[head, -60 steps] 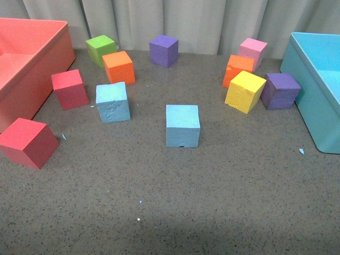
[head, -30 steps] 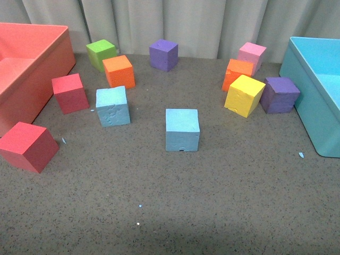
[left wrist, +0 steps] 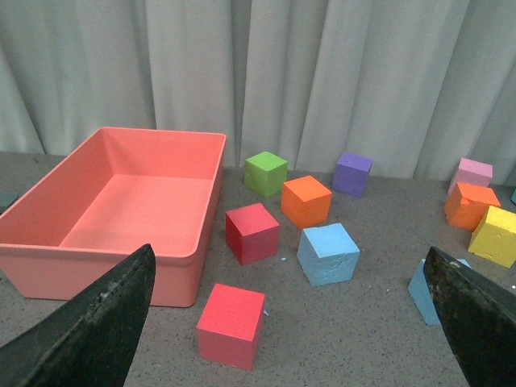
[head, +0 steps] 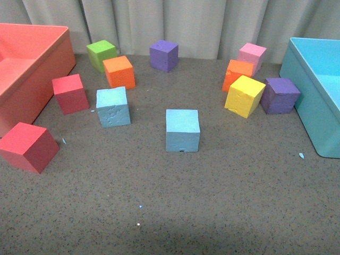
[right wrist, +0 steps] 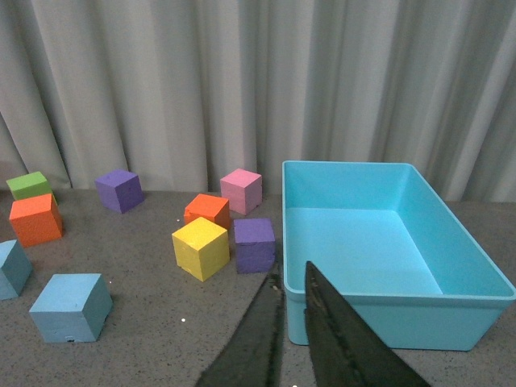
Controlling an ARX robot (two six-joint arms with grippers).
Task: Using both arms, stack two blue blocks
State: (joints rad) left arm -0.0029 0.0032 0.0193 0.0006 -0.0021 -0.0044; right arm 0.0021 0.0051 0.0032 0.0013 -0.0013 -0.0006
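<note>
Two sky-blue cubes sit on the grey table. The cracked, pitted one (head: pixel 113 106) lies left of centre; the smoother one with a small dark notch (head: pixel 183 130) lies in the middle. In the left wrist view the pitted cube (left wrist: pixel 328 254) is ahead and the smooth one (left wrist: pixel 427 290) is partly hidden behind a finger. My left gripper (left wrist: pixel 294 322) is open and empty, fingers wide apart, above the table. My right gripper (right wrist: pixel 292 278) is shut and empty beside the turquoise bin. The smooth cube (right wrist: pixel 71 307) lies far off from it. Neither arm shows in the front view.
A coral bin (head: pixel 40 58) stands at the left, a turquoise bin (head: pixel 313 79) at the right. Two red cubes (head: pixel 70 93), an orange (head: pixel 119 71), green (head: pixel 101 54) and purple cube (head: pixel 163 55) lie left and back. Yellow (head: pixel 244 95), orange, pink and purple (head: pixel 279 95) cubes cluster right.
The front view has shifted slightly; the blocks appear a little lower and the scene framing changed. No block has moved on the table.
</note>
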